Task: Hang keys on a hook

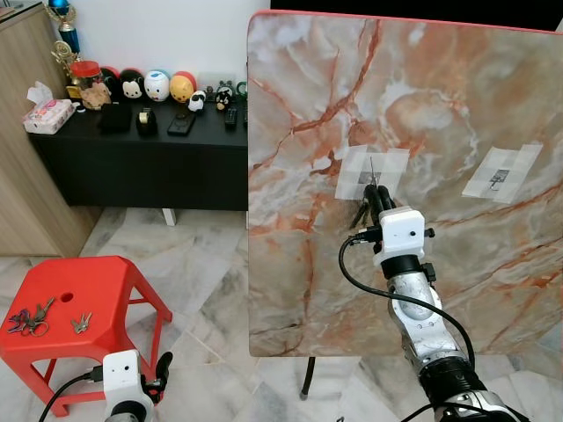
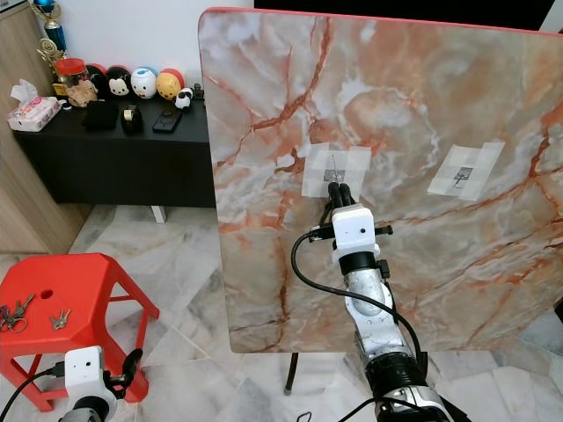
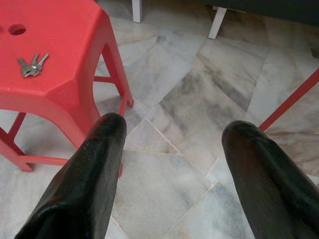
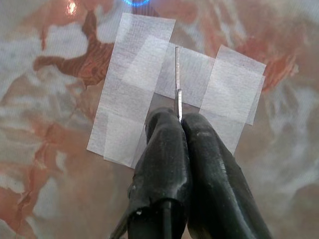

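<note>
With your right gripper pinched shut on the keys just below the taped hook, ease the ring up and over the tip — slowly, squarely — before you loosen the fingers.

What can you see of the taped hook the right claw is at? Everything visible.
The hook is on a small grey plate on the marble-patterned board, fastened by overlapping strips of translucent white tape. A thin silvery key, seen edge-on, sticks out in front of the tape. The right claw, fingers pressed together, grips the key in front of the hook, hiding what lies beneath. A dark bunch hangs left of the fingers in the left eye view, probably keys.
</note>
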Motion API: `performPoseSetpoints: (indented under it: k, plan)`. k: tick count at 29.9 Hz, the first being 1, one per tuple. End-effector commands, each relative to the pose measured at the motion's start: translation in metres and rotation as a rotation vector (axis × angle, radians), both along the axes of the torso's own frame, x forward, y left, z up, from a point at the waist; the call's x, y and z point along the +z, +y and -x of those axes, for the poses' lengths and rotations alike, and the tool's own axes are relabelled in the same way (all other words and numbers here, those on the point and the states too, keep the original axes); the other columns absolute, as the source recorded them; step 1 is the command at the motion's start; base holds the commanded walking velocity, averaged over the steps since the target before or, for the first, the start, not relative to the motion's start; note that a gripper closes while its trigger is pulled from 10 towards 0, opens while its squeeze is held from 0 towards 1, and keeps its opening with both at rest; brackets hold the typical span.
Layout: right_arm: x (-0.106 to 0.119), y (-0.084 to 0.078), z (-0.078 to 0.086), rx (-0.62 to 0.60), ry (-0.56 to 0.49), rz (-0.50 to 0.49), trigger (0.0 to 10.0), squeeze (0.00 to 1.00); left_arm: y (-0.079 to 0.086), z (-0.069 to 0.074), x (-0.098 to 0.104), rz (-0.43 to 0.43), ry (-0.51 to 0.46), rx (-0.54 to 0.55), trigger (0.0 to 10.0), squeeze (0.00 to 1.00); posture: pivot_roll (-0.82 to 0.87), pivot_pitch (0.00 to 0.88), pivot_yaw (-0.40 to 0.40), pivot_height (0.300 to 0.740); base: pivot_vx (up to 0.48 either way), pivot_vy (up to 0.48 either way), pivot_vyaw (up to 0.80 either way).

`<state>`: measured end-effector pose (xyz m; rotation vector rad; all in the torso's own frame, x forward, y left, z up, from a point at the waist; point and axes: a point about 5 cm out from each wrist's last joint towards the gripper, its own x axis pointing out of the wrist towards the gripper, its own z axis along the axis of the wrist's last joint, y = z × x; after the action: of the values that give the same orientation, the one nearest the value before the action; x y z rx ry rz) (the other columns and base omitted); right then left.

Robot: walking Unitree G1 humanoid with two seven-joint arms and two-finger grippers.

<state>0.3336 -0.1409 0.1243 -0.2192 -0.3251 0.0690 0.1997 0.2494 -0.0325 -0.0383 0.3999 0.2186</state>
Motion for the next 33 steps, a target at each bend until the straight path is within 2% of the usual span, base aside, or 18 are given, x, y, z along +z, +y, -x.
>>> performPoseSetpoints:
  k: [1,16,33]
  plan:
    - [0.002,-0.002,0.000,-0.011,-0.009,0.000,10.0,0.00,-0.003,-0.002,0.000,-0.004,-0.003,-0.012,10.0,0.00,0.04,0.000,-0.088,0.740,0.000,0.000,0.00]
    - [-0.004,-0.003,-0.006,-0.010,0.059,-0.009,10.0,0.00,-0.003,-0.002,0.001,-0.006,-0.010,-0.010,10.0,0.00,0.04,0.000,-0.090,0.740,0.000,0.000,0.00]
    - [0.007,0.000,-0.009,0.019,-0.001,-0.024,10.0,0.00,-0.003,-0.004,0.003,-0.007,-0.023,-0.011,10.0,0.00,0.04,0.000,-0.088,0.740,0.000,0.000,0.00]
